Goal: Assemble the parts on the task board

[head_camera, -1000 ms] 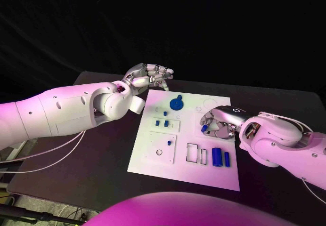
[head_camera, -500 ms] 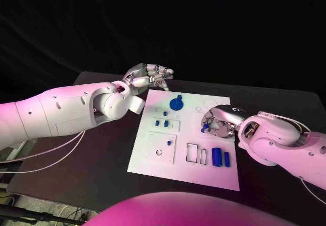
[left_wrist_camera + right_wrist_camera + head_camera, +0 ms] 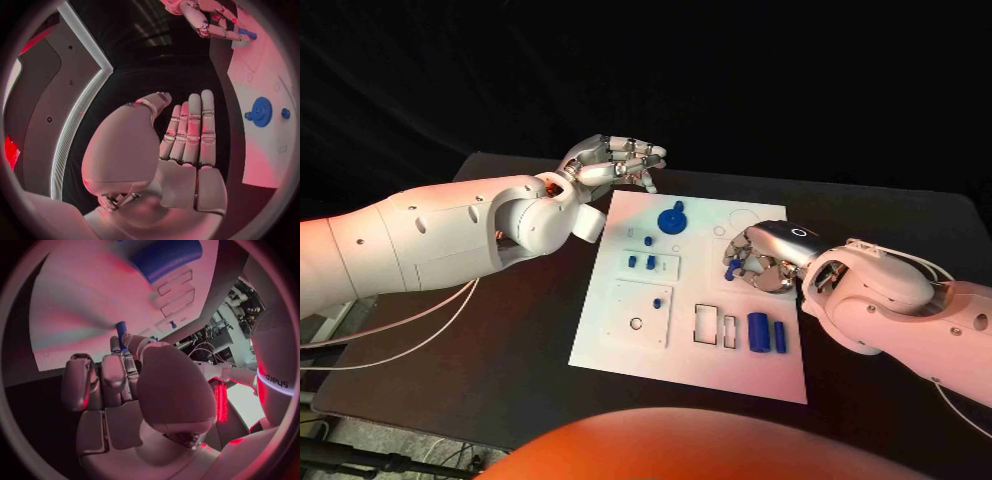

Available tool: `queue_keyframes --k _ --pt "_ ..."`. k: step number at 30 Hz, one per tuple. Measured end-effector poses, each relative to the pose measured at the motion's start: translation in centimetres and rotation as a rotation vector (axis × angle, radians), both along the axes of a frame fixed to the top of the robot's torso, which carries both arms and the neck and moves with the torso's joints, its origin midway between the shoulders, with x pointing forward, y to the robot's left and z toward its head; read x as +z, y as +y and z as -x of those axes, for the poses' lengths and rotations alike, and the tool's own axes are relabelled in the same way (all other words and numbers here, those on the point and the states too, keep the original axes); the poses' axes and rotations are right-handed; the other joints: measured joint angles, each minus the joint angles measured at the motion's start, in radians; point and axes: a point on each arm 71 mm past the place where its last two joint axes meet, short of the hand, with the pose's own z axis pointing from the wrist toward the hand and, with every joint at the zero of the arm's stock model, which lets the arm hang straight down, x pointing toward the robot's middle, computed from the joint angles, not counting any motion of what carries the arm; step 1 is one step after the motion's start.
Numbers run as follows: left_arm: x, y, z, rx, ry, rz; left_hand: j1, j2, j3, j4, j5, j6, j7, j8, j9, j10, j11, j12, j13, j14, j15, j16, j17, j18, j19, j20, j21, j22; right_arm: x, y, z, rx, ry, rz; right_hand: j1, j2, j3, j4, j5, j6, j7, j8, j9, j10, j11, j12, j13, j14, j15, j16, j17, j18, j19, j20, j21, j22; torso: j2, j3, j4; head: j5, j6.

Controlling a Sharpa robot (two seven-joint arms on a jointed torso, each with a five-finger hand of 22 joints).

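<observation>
Centred on the black desk (image 3: 516, 330): white flat task board (image 3: 625, 345). At its far edge, round blue gear part (image 3: 675, 219); near its right corner, two blue cylinder parts (image 3: 767, 333) side by side.

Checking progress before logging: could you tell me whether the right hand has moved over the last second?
Yes: the right hand, pinching a blue part, crept slightly toward the task board's far edge.

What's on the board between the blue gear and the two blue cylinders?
In the head view, between the blue gear and blue cylinders: the right hand over the task board, pinching a blue part.
</observation>
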Motion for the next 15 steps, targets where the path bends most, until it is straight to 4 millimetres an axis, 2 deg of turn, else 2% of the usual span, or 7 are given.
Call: queue_keyframes --k 4,7,14,15 --pt "0.0 0.0 0.0 0.0 0.0 0.0 0.0 0.0 0.0 0.0 0.0 0.0 0.0 0.0 0.0 0.0 0.0 0.004 0.0 0.0 0.0 0.0 0.0 0.0 0.0 0.0 0.0 0.0 0.6 0.1 0.5 0.002 -0.018 -0.032 -0.008 -0.003 0.011 -0.011 0.0 -0.002 -0.001 0.018 0.0 0.0 0.0 -0.001 0.001 0.0 0.0 0.0 0.002 0.0 0.0 0.0 0.0 0.0 0.0 -0.0001 0.0009 0.0 0.0" --pt "0.0 0.0 0.0 0.001 0.0 0.0 0.0 0.0 0.003 -0.003 0.0 0.0 0.0 0.0 0.0 0.0 0.0 0.004 0.0 0.0 0.0 0.0 -0.001 0.0 0.0 0.0 0.0 0.001 1.3 0.2 0.9 0.008 -0.031 -0.054 -0.015 -0.005 0.013 -0.013 -0.002 -0.002 -0.002 0.019 0.0 0.001 0.001 -0.001 0.007 0.0 0.0 0.004 0.006 -0.015 0.0 0.0 0.005 0.0 -0.001 -0.0006 0.0014 0.003 0.0" --pt "0.0 0.0 0.0 0.001 0.001 -0.001 0.0 0.0 0.004 -0.004 0.0 0.0 0.0 0.0 0.0 0.0 0.0 0.004 0.0 0.0 0.0 0.0 -0.001 0.0 0.0 0.0 0.0 0.002 3.7 0.7 1.8 0.033 -0.074 -0.11 -0.016 -0.005 0.015 -0.015 -0.002 -0.006 -0.002 0.019 0.002 0.002 0.002 -0.001 0.006 0.002 -0.002 0.008 0.012 -0.015 0.003 0.004 0.009 0.0 -0.001 -0.0012 0.0008 0.008 0.0" --pt "0.0 0.0 -0.1 0.002 0.001 -0.001 0.0 0.0 0.004 -0.004 0.0 0.0 0.0 0.0 0.0 0.0 0.0 0.004 0.0 0.0 0.0 0.0 -0.001 0.0 0.0 0.0 0.0 0.002 3.9 1.0 2.0 0.04 -0.076 -0.118 -0.016 -0.005 0.017 -0.017 -0.003 -0.009 -0.002 0.019 0.015 0.002 0.002 -0.001 0.006 0.004 -0.004 0.008 0.013 -0.015 0.003 0.004 0.012 0.0 -0.001 -0.0014 0.0005 0.009 0.0"
